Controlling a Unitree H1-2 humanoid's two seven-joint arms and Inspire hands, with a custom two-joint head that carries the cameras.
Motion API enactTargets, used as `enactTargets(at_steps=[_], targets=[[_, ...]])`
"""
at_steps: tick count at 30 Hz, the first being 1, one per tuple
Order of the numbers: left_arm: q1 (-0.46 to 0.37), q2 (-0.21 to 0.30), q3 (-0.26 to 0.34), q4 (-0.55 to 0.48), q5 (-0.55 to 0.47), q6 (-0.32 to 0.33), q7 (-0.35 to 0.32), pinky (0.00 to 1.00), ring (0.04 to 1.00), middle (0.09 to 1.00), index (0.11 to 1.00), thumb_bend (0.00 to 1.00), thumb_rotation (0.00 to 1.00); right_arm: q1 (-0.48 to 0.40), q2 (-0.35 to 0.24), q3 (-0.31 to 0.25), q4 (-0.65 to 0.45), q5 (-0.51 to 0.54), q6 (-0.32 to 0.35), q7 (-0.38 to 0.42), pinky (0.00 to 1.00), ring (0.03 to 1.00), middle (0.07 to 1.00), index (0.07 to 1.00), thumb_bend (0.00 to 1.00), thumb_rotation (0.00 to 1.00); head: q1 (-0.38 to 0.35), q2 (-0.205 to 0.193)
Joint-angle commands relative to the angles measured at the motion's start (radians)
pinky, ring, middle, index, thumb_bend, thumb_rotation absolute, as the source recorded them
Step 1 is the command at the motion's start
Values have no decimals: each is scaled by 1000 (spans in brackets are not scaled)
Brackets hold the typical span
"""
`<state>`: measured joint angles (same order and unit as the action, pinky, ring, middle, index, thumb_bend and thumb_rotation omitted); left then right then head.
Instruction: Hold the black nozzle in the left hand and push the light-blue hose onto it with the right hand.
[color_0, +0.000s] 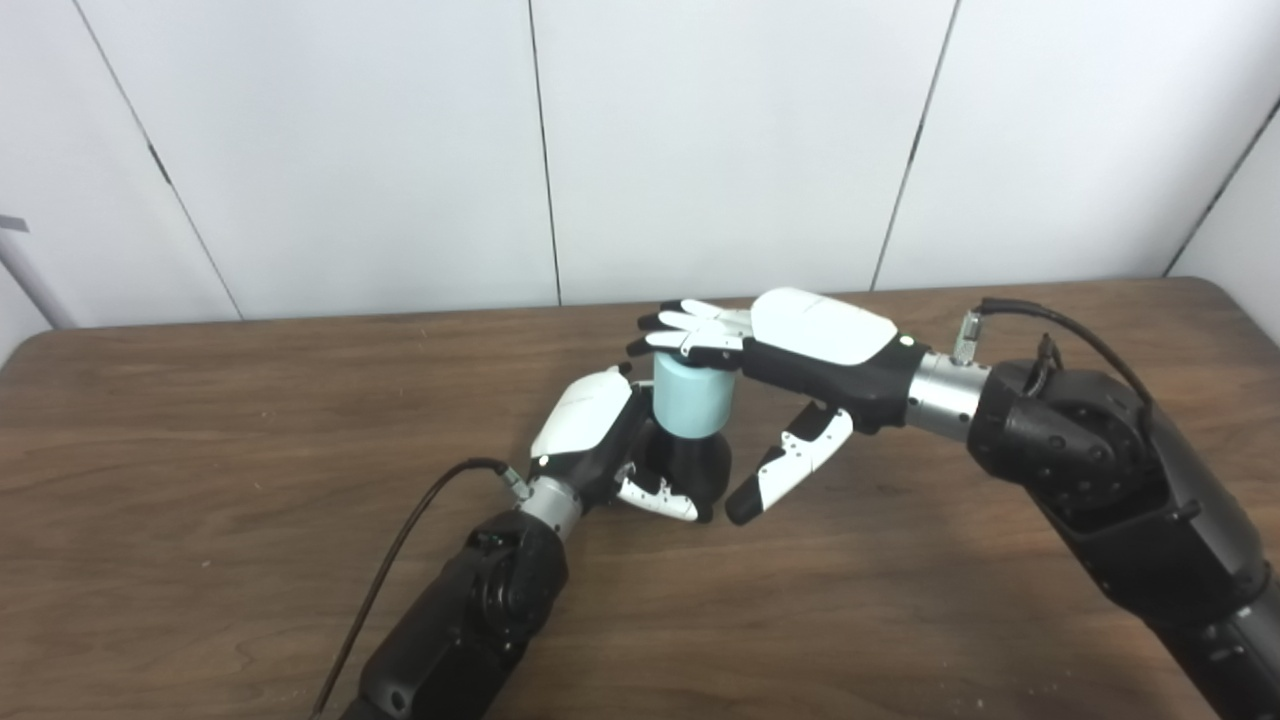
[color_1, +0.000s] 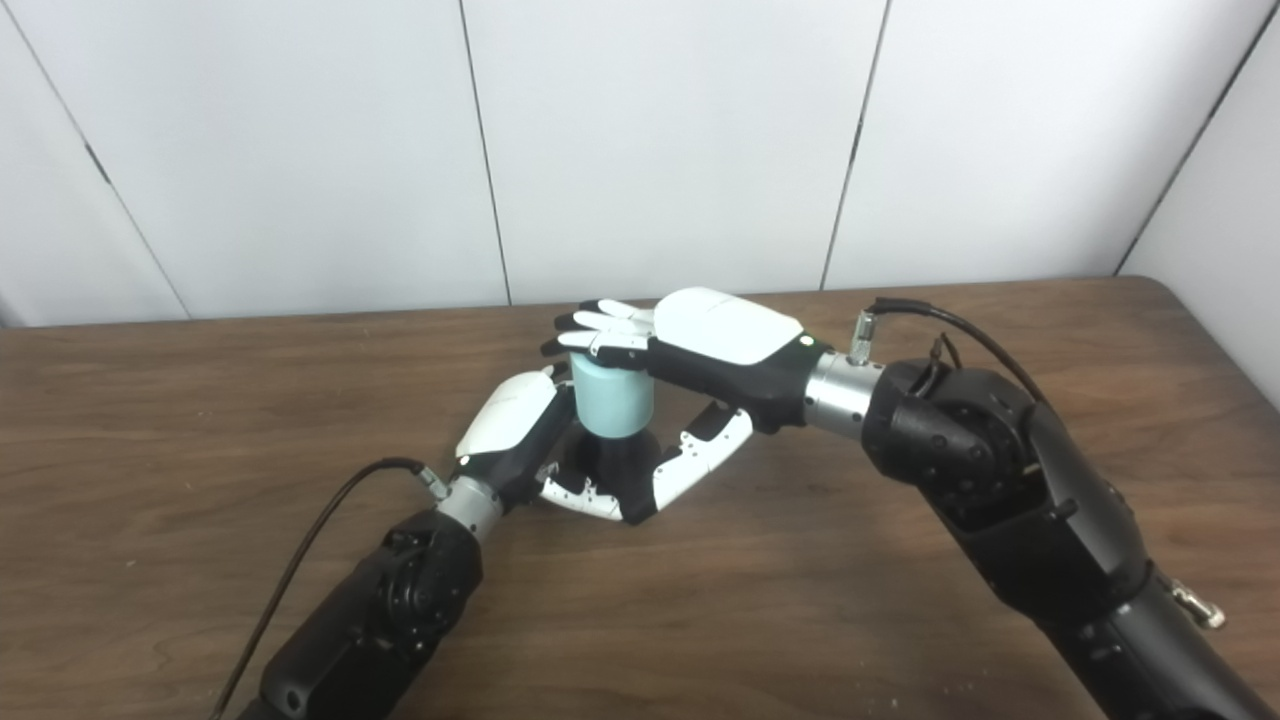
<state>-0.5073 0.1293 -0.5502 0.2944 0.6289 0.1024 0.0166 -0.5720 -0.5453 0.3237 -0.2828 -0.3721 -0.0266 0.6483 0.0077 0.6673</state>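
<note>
The black nozzle (color_0: 695, 462) stands upright on the brown table (color_0: 200, 450), with my left hand (color_0: 600, 440) wrapped around its base. A short light-blue hose piece (color_0: 691, 396) sits on top of the nozzle. My right hand (color_0: 790, 350) lies flat over the top of the hose, fingers stretched out and resting on its upper face, thumb (color_0: 790, 465) hanging down free beside the nozzle. In the right eye view the same stack appears as the hose (color_1: 611, 397) above the nozzle (color_1: 610, 462).
A black cable (color_0: 400, 560) runs from my left wrist toward the table's near edge. White wall panels (color_0: 700, 140) close the far side of the table.
</note>
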Motion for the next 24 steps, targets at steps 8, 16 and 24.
enactTargets(at_steps=[8, 16, 24], targets=[[48, -1, -35, 32, 11, 36, -105, 1000, 634, 471, 498, 525, 0, 5, -10, 43, -1, 11, -23, 45, 920, 983, 969, 925, 730, 828, -2, 4], [50, 3, -33, 28, 11, 35, -105, 1000, 633, 477, 495, 525, 0, 19, -31, 57, 6, -6, 4, 63, 924, 983, 962, 909, 759, 838, 1, 6], [53, 7, -29, 22, 12, 38, -108, 1000, 633, 479, 493, 525, 0, 27, -44, 81, 15, -62, -5, 55, 932, 972, 952, 899, 714, 799, 6, 12]])
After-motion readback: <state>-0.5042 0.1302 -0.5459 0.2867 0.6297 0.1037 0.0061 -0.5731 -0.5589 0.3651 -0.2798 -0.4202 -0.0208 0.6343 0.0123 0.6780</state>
